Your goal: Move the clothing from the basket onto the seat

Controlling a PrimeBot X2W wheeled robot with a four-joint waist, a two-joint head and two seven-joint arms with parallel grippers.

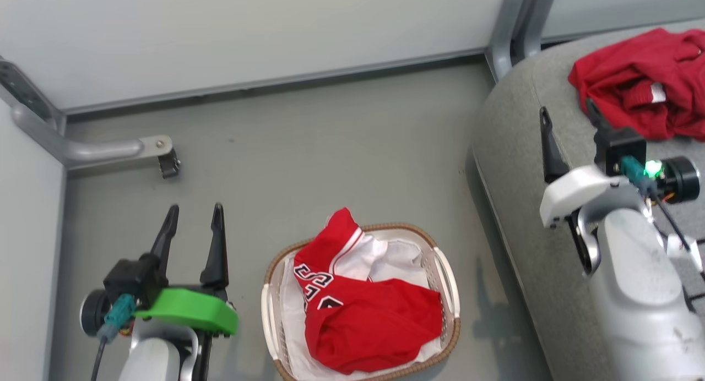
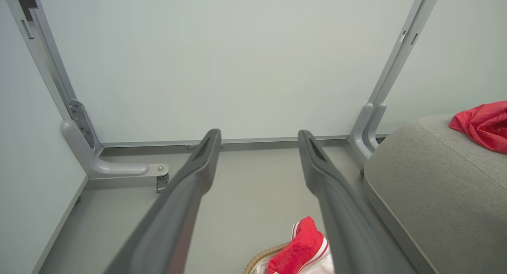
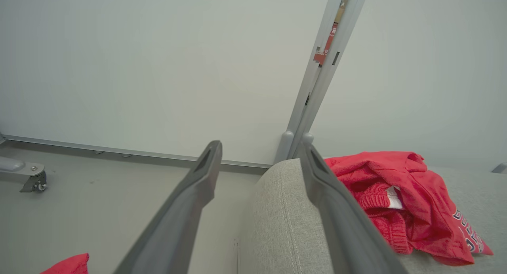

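1. Two red garments lie well apart: a red-and-white jersey (image 1: pixel 358 309) in the basket (image 1: pixel 450 293) and a crumpled red garment (image 1: pixel 633 78) on the seat (image 1: pixel 512 166).
2. Most of the basket is covered by the jersey, which lies on a white sheet (image 1: pixel 289 298). Its black-and-white lettering faces up at the left, and one red-and-white fold rises over the far rim.
3. The basket stands on the grey floor (image 1: pixel 330 150), near the seat's rounded left edge but apart from it.
4. The left gripper (image 1: pixel 195 207) hovers over the floor to the left of the basket, its fingers spread with nothing between them. The jersey lies to its right and nearer, clear of the fingertips. In the left wrist view the raised fold shows low down, just beside the right finger.
5. The right gripper (image 1: pixel 567 107) hangs over the seat's left edge, fingers parted and empty. One finger is over the floor and the other over the cushion.
6. The crumpled red garment sits at the far right of the seat, just right of that gripper's right finger. Whether the finger touches the cloth cannot be told.
7. In the right wrist view this garment shows a small white patch in its folds and lettering along its near right edge.
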